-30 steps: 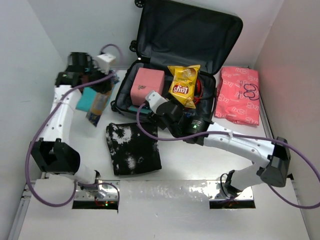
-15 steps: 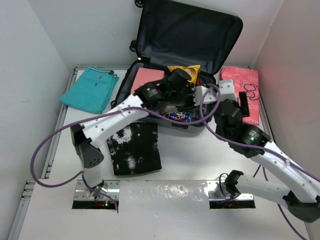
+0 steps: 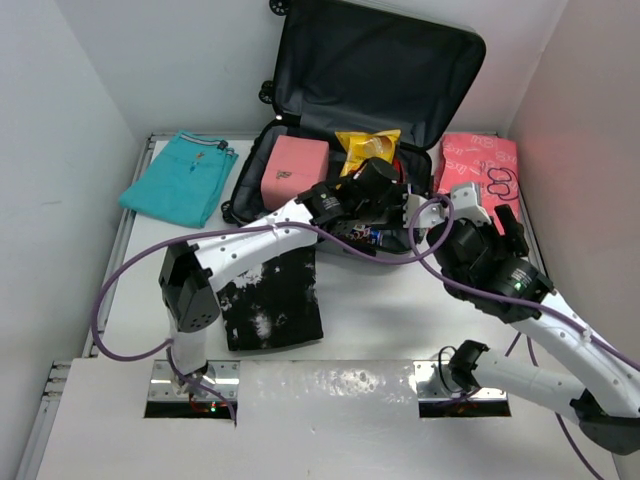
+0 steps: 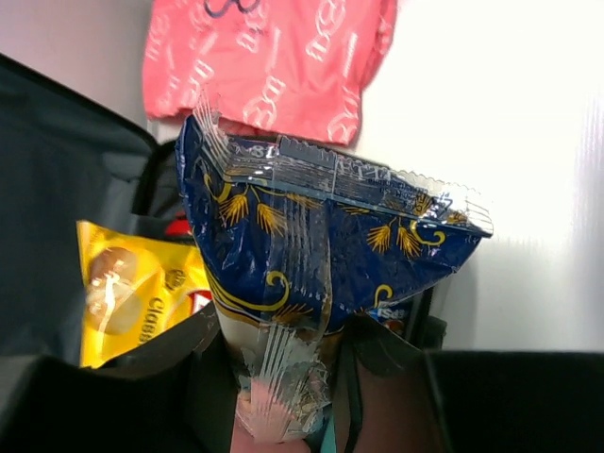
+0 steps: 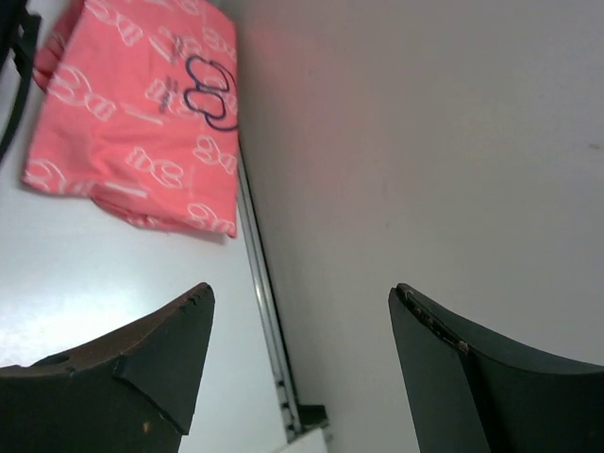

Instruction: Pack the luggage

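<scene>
The luggage [image 3: 380, 60] lies open at the back of the table, its lid propped up and its dark lining [image 4: 66, 170] showing. A pink pouch [image 3: 293, 170] and a yellow chips bag [image 3: 368, 145] sit inside it. My left gripper [image 3: 385, 195] reaches over the right part of the suitcase. In the left wrist view the left gripper [image 4: 283, 377] is shut on the middle of a blue and gold snack bag [image 4: 321, 236], which hangs above the lining beside the chips bag [image 4: 132, 302]. My right gripper [image 3: 495, 215] stands open and empty, off the suitcase's right front corner.
A pink printed bag [image 3: 480, 185] lies right of the suitcase, below the right gripper [image 5: 302, 293]. Teal cloth [image 3: 180, 178] lies at the back left. A black and white cloth [image 3: 268, 295] is in front of the suitcase. A small blue packet [image 3: 358, 236] shows at the suitcase's front rim. White walls stand close on both sides.
My left arm swung from the far left over into the suitcase, carrying the blue bag. My right arm pulled back out of the suitcase to the right.
</scene>
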Controlling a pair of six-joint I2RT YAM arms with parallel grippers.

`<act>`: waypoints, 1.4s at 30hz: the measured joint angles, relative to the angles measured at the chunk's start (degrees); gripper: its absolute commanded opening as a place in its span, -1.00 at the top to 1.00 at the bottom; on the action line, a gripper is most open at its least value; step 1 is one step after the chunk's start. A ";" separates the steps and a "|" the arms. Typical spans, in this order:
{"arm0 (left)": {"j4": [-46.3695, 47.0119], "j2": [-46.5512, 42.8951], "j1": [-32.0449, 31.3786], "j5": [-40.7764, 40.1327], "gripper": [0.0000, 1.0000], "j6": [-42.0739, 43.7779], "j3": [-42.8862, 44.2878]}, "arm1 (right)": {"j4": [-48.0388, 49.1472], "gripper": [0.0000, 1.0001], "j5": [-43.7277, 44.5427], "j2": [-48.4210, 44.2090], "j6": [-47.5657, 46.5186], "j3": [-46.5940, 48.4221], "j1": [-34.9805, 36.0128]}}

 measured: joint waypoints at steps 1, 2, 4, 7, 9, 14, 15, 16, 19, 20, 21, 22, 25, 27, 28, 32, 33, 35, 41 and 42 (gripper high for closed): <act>0.22 0.02 0.02 0.07 1.00 -0.07 -0.70 | -1.46 -0.48 -0.11 0.39 0.22 0.17 -0.20; 0.22 0.04 0.02 0.07 1.00 -0.07 -1.27 | -2.75 -0.48 -0.17 0.79 0.20 0.48 -0.37; -0.07 0.07 0.02 -0.44 1.00 -0.13 -1.75 | -5.07 -0.49 -0.11 1.49 0.07 1.18 -0.63; -2.45 0.50 0.83 -2.03 1.00 -1.55 0.00 | -6.97 -0.54 -0.94 1.79 -0.17 2.73 -0.61; -4.90 1.66 2.51 -2.60 1.00 -3.30 2.03 | -4.98 -0.56 -4.39 1.20 -0.44 4.35 0.07; -9.94 2.43 7.28 -1.16 1.00 -6.49 2.51 | 1.27 -0.58 -15.37 0.39 -1.86 3.32 0.70; -10.88 2.40 7.52 -1.09 1.00 -6.86 2.62 | 1.95 -0.58 -17.31 0.85 -1.81 2.49 0.66; -11.52 2.36 7.89 -0.87 1.00 -7.21 2.71 | 2.64 -0.58 -19.61 1.86 -1.81 1.77 0.20; -12.76 2.34 7.52 -0.46 1.00 -7.43 2.67 | 4.20 -0.57 -26.43 6.01 -0.96 1.14 -3.41; -13.00 2.32 7.41 -0.59 1.00 -7.41 2.51 | 5.03 -0.56 -28.44 7.80 -0.50 0.83 -5.29; -12.85 2.29 7.30 -1.01 1.00 -7.37 2.16 | 5.55 -0.57 -29.75 9.03 -0.07 0.42 -6.78; -12.35 2.27 7.15 -1.88 1.00 -7.26 1.57 | 5.66 -0.57 -30.88 10.03 0.42 0.11 -8.33; -10.69 2.38 7.02 -4.55 1.00 -7.17 -0.09 | 5.31 -0.56 -32.61 11.13 1.84 0.04 -12.37; -9.70 2.93 6.80 -5.92 1.00 -7.17 -0.20 | 4.90 -0.56 -32.63 11.23 2.64 0.28 -14.62; -9.05 3.37 6.56 -6.80 1.00 -7.13 -0.20 | 4.66 -0.56 -32.39 11.21 2.84 0.39 -15.41; -5.97 5.66 5.75 -9.40 0.99 -6.05 -0.33 | 2.67 -0.59 -31.47 10.95 2.84 0.55 -16.35; -5.49 6.10 5.64 -9.62 0.90 -5.77 -0.46 | 1.92 -0.60 -31.43 10.75 2.69 0.55 -16.39; -4.55 6.51 5.35 -9.88 -0.08 -5.20 -1.09 | 0.83 -0.62 -31.52 10.12 2.25 0.55 -16.39; -6.67 7.04 5.09 -11.02 -1.00 -3.76 0.61 | -0.20 -0.66 -32.59 8.02 0.92 0.55 -16.41; -8.17 7.23 5.18 -10.80 -0.99 -3.78 1.81 | -0.02 -0.67 -32.87 8.00 0.87 0.57 -16.41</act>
